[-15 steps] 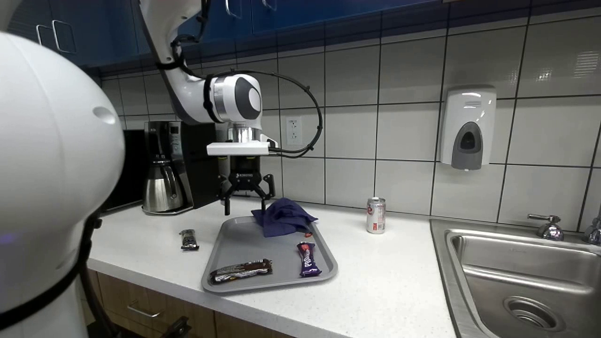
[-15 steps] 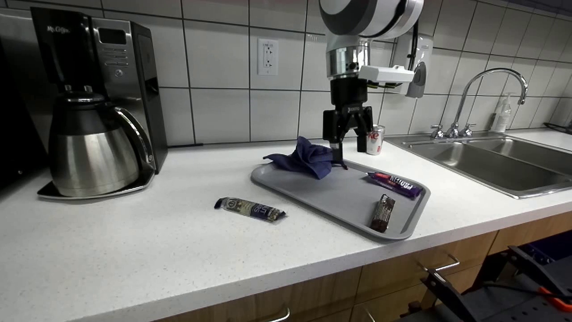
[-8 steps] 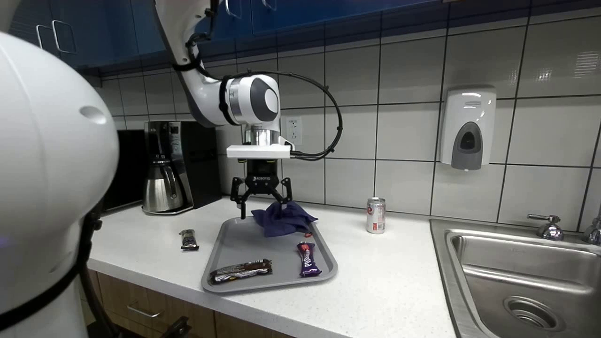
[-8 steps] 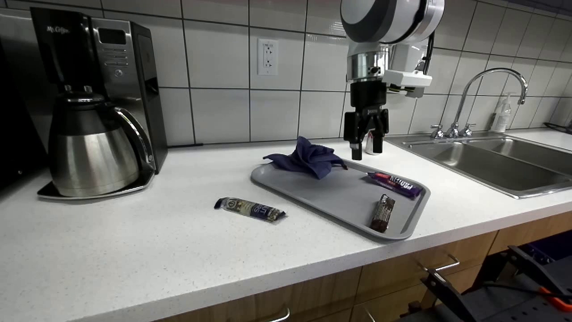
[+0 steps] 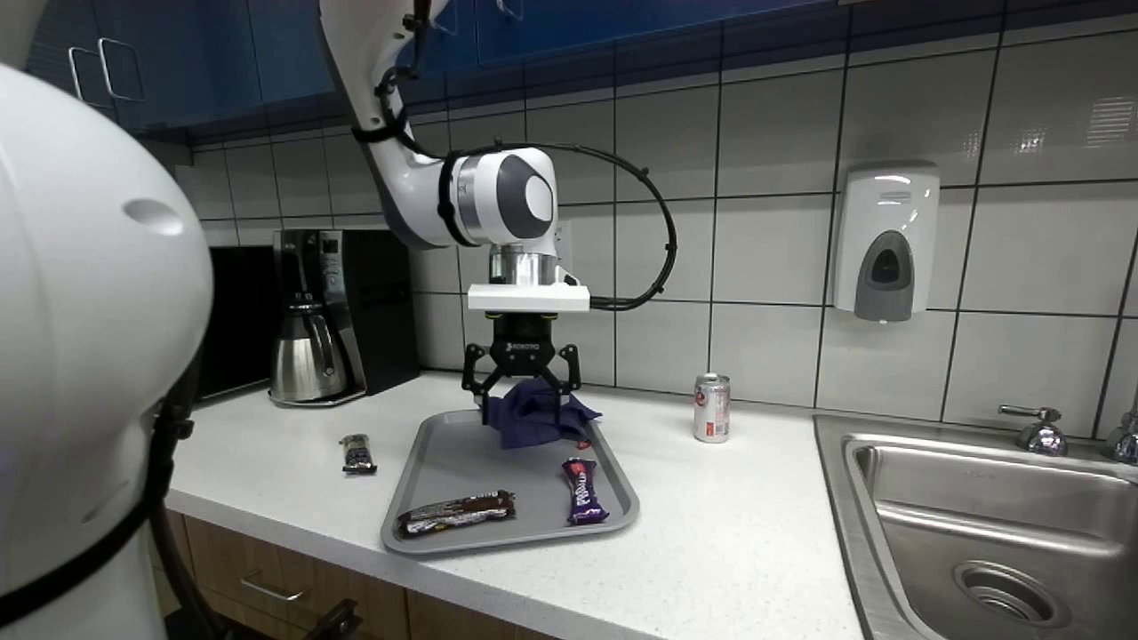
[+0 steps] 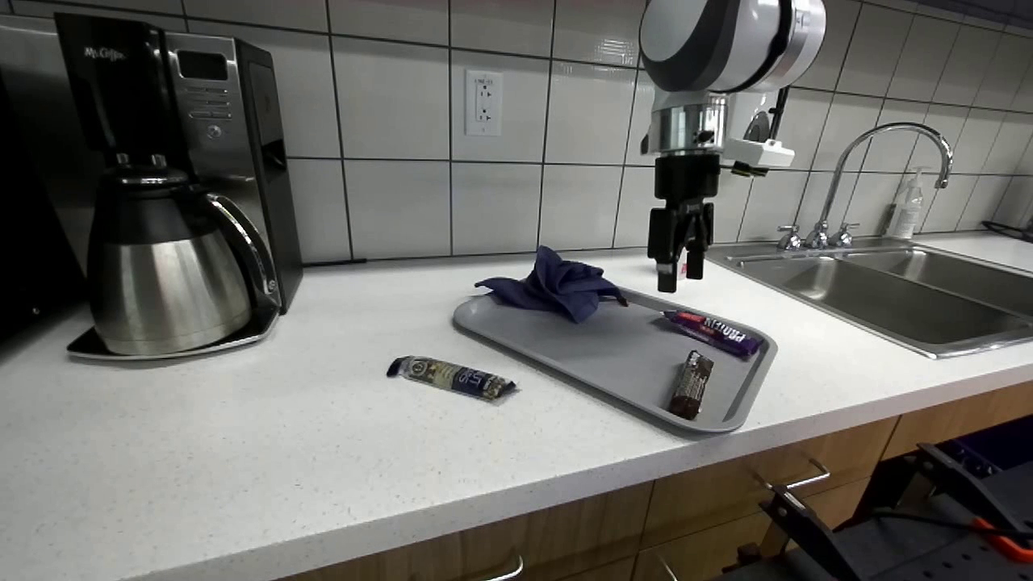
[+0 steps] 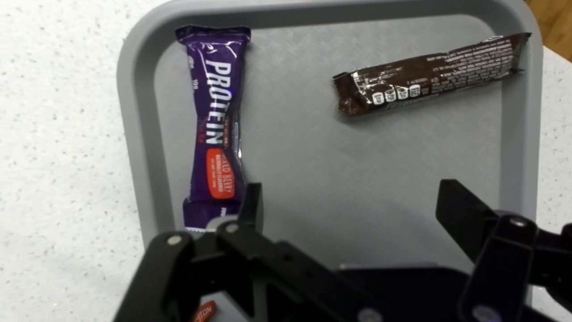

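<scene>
My gripper (image 5: pixel 521 411) is open and empty, pointing down above the grey tray (image 5: pixel 471 467). It also shows in an exterior view (image 6: pixel 682 273) and in the wrist view (image 7: pixel 351 197). A purple protein bar (image 7: pixel 216 112) lies on the tray (image 7: pixel 313 156); one finger overlaps its lower end in the wrist view. A brown-wrapped bar (image 7: pixel 433 76) lies at the tray's other side. A crumpled dark blue cloth (image 6: pixel 557 284) lies on the tray's back part, behind the fingers in an exterior view (image 5: pixel 533 431). A small red piece (image 5: pixel 583 444) peeks out beside the cloth.
A third wrapped bar (image 6: pixel 453 378) lies on the counter beside the tray. A silver can (image 5: pixel 712 409) stands near the tiled wall. A coffee maker (image 6: pixel 173 242) with a steel carafe stands at one end, a steel sink (image 5: pixel 987 524) at the other. Blue cabinets (image 5: pixel 578 27) hang above.
My gripper has moved right in both exterior views, to in front of the cloth in one and past it in the other, and sits slightly lower. It stays open. The bars, cloth, tray and can have not moved.
</scene>
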